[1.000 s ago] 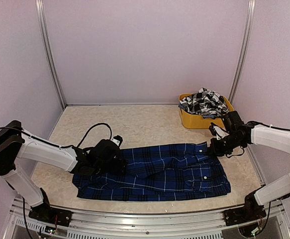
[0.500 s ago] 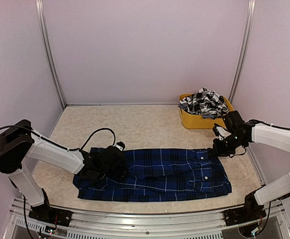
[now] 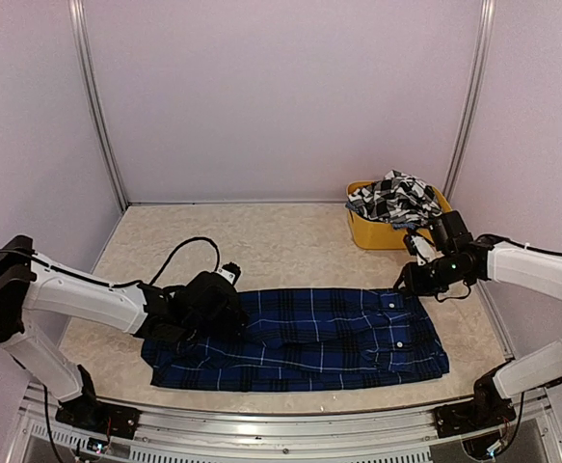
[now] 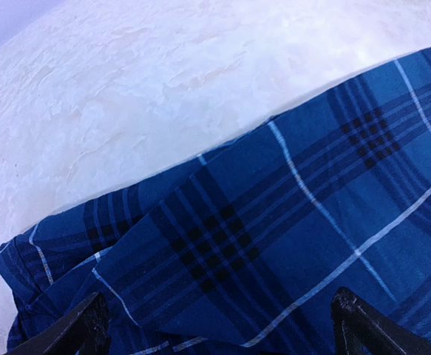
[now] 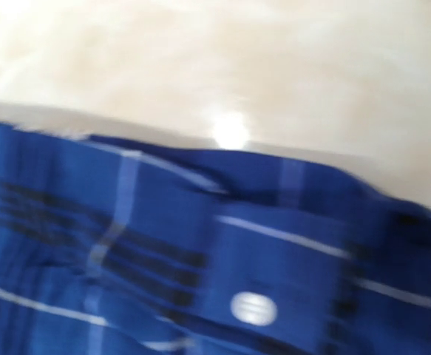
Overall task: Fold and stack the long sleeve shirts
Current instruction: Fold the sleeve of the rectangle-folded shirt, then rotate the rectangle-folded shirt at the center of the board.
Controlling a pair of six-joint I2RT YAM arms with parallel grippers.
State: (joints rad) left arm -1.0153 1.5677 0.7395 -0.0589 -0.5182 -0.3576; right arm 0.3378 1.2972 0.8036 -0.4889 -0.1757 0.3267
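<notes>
blue shirt (image 3: 309,340): lies in a long flat band across the lower middle of the top view, on the table (image 3: 281,241). a second ago its far half sat higher and creased between the two arms; now that half is laid over the body with a straight far edge.
left gripper (image 4: 226,327): lower left of the top view, over the shirt's left end. jaws spread wide, plaid cloth under and between the fingertips, nothing gripped - just as wide a second ago.
right gripper (image 3: 408,281): right of middle, at the shirt's far right corner, where its own view shows a white button (image 5: 253,308). that view is blurred and shows no fingers, and the top view is too small, so i cannot tell whether the jaws, now part open, still have the cloth. it has shifted a little toward the upper left in the last half second.
yellow tub (image 3: 365,234): upper right, well apart from the blue shirt. the black-and-white checked shirt (image 3: 394,198) is heaped in it, as before.
meaning: the lengthwise fold looks set down - probably crosswise folds come next, and the checked shirt is not yet begun.
</notes>
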